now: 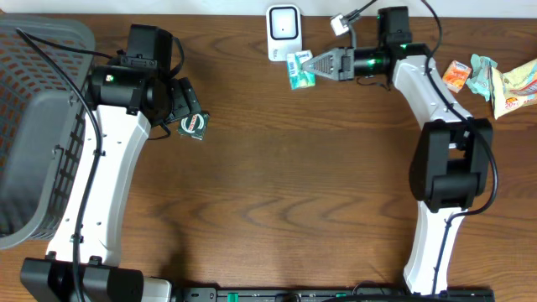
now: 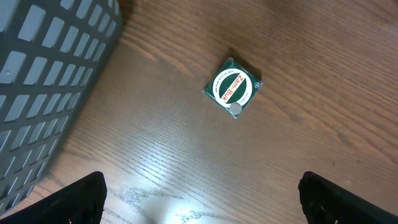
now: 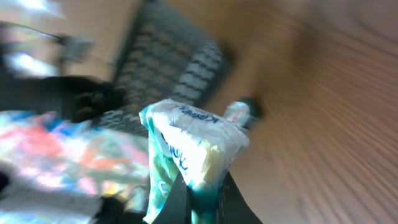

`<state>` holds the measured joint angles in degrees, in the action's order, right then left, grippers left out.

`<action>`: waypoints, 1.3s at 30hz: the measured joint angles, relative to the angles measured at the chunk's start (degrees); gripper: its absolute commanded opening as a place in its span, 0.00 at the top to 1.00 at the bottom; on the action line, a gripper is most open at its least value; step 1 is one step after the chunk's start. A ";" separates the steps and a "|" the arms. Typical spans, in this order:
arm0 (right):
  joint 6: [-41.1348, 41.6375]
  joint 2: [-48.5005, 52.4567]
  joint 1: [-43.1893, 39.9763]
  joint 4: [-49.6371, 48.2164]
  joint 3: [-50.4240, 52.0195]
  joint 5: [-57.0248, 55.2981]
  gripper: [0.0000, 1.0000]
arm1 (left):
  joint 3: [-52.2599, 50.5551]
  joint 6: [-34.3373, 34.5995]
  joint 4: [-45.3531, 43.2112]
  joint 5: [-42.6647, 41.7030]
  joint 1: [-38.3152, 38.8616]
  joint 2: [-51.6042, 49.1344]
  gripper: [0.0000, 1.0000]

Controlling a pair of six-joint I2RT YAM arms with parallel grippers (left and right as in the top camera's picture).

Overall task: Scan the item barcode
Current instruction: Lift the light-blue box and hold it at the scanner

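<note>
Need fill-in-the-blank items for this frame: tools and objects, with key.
1. The right tool is ___ on the packet.
2. The left tool is ___ and holds nothing.
3. The basket stands on the ___ arm's side.
4. The scanner has a housing coloured ___.
Missing words: shut; open; left; white.

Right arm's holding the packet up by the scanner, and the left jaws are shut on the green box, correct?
Not quite. The left jaws are open; the green box lies free on the table, as the left wrist view shows. The rest holds.
</note>
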<state>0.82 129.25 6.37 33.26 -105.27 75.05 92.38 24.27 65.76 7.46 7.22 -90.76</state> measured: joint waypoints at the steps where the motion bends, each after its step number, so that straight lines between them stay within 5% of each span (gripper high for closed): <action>1: 0.04 0.00 0.90 1.22 0.00 -4.57 0.99 | 0.00 0.00 0.02 0.00 0.00 0.00 0.02; 7: -0.90 0.02 11.82 3.32 0.02 -56.39 0.99 | 0.00 0.00 0.00 0.00 0.00 0.00 0.02; 11: -11.56 0.02 17.07 -9.29 0.31 -87.08 0.99 | 0.00 0.00 -0.02 0.00 0.00 0.00 0.02; 14: -22.12 0.02 18.69 -20.13 0.22 -97.98 0.99 | 0.00 0.00 0.04 0.00 0.00 0.00 0.02; 17: -29.38 0.02 18.84 -30.45 0.24 -101.02 0.99 | 0.00 0.00 0.00 0.00 0.00 0.00 0.02; 29: -40.94 1.11 18.29 -43.78 0.22 -85.81 0.99 | 0.00 0.00 0.02 0.00 0.00 0.00 0.02; 39: -44.22 3.13 18.27 -43.39 0.24 -92.52 0.99 | 0.00 0.00 0.02 0.00 0.00 0.00 0.02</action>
<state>-43.40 132.38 24.64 -10.13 -105.03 -17.47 92.38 24.27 65.78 7.46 7.22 -90.76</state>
